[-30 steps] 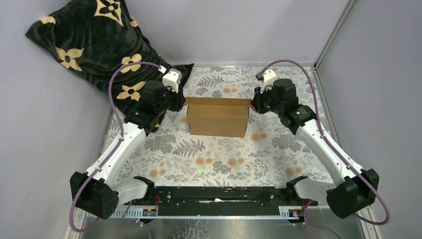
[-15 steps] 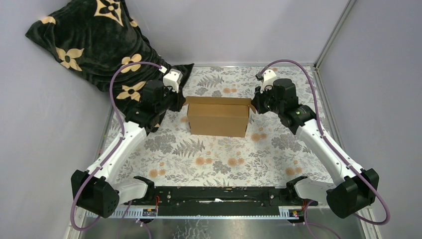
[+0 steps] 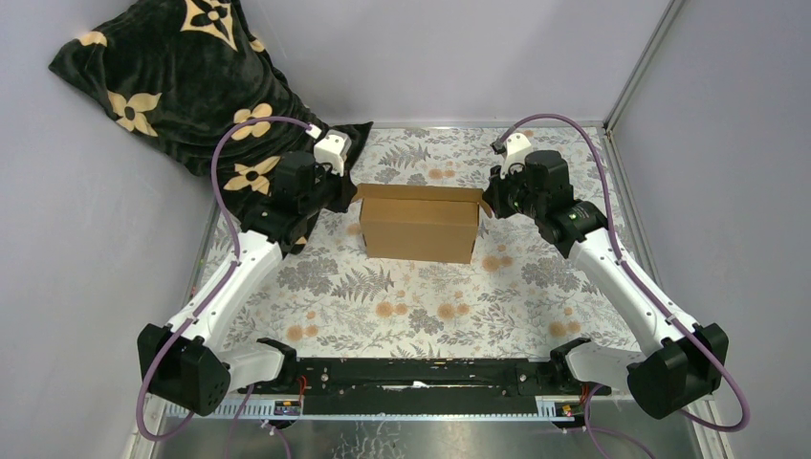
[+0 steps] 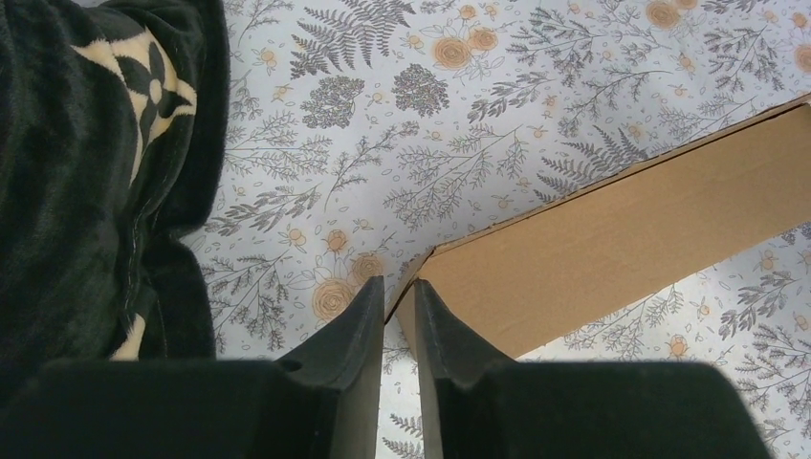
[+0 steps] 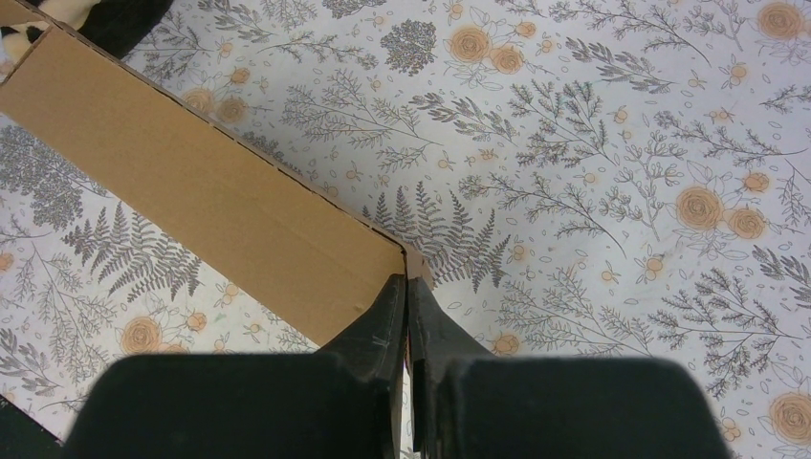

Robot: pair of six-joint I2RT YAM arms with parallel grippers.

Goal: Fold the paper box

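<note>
The paper box [image 3: 419, 228] is plain brown cardboard and stands folded up at the middle of the floral table, its top flaps slightly open at both ends. My left gripper [image 3: 346, 196] is at the box's left end. In the left wrist view the gripper [image 4: 397, 292] is closed to a narrow gap, with the corner flap of the box [image 4: 622, 220] between its fingers. My right gripper [image 3: 488, 199] is at the right end. In the right wrist view the gripper [image 5: 408, 284] is shut on the corner flap of the box [image 5: 210, 210].
A black blanket with beige flowers [image 3: 172, 86] is heaped at the back left, close behind the left arm, and shows in the left wrist view [image 4: 76, 172]. Grey walls stand at the back and sides, with a metal post [image 3: 641, 67] at the back right.
</note>
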